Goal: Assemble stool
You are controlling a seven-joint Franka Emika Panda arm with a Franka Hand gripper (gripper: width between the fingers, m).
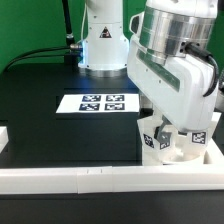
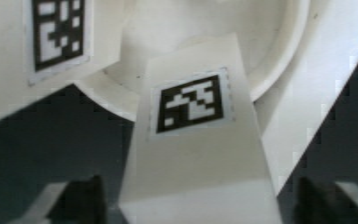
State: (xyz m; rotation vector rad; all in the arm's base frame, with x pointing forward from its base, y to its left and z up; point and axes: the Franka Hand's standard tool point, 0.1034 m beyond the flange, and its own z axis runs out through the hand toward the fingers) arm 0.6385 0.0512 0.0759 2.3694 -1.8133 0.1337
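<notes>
While the arm reaches steeply down, its gripper (image 2: 190, 196) releases a leg block (image 2: 197, 130).

Black table (image 1: 45, 110), flat and matte. Carrying the marker board (image 1: 98, 103), white border rails (image 1: 90, 178) along the edges, and stool parts (image 1: 172, 142) near the exterior view's right.

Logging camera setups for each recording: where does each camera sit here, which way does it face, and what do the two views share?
Exterior view: off the arm, in front of the table, facing the robot's base; it shows the marker board, the arm, and the stool parts at the exterior view's right.
Wrist view: on the wrist, looking close along a tagged leg block beside the curved seat; the dark tips of the jaws show either side.
Shared: the tagged stool parts.
</notes>
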